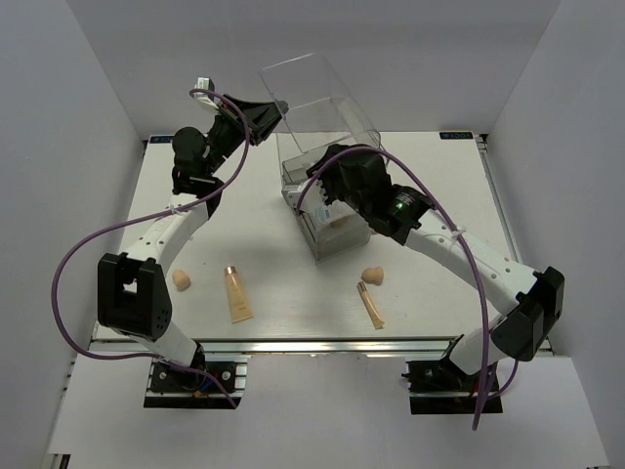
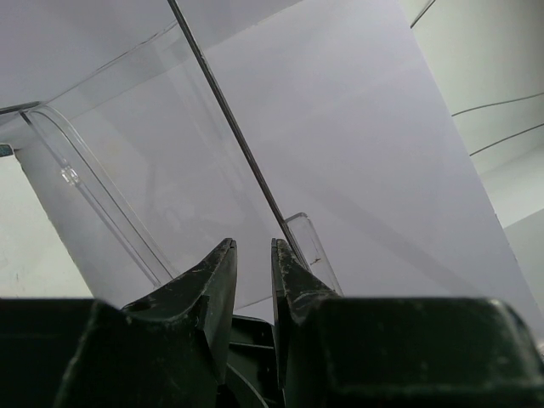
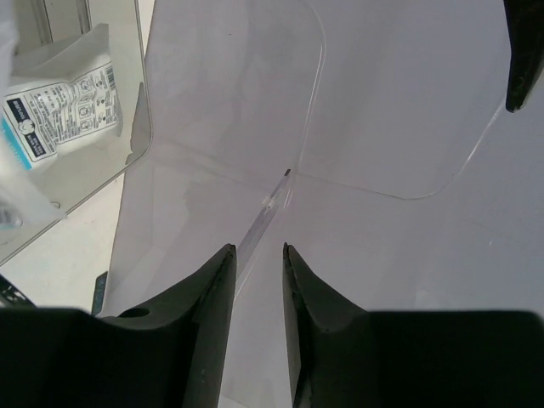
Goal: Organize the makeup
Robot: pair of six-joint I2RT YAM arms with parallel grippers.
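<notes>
Makeup is split between the table [image 1: 293, 322] and the clear box [image 1: 363, 132] at the upper centre of the top view. Inside the box lie white-and-blue packets [image 1: 325, 209]. A peach shape [image 1: 342, 224] sits just below them, too hidden to name.

4 items lie loose on the table. At lower left, the left sponge [image 1: 181, 281] sits near the beige tube [image 1: 236, 294], which lies to its right with its cap pointing up the frame. At lower centre, the right sponge [image 1: 371, 277] sits just above the slim tan tube [image 1: 370, 305]; whether they touch cannot be told.

The box's lid [image 1: 298, 83] stands open, tilted toward the upper left. The left hand [image 2: 253, 242] is at the lid's left edge. In its wrist view the thin clear edge runs down into the narrow gap between the fingers, but they are not yet closed on the lid.

The right hand [image 3: 255, 248] hangs over the box's opening. Its fingers stand apart with nothing between them, released. Beyond them is clear plastic, with a packet at the upper left of that view.
</notes>
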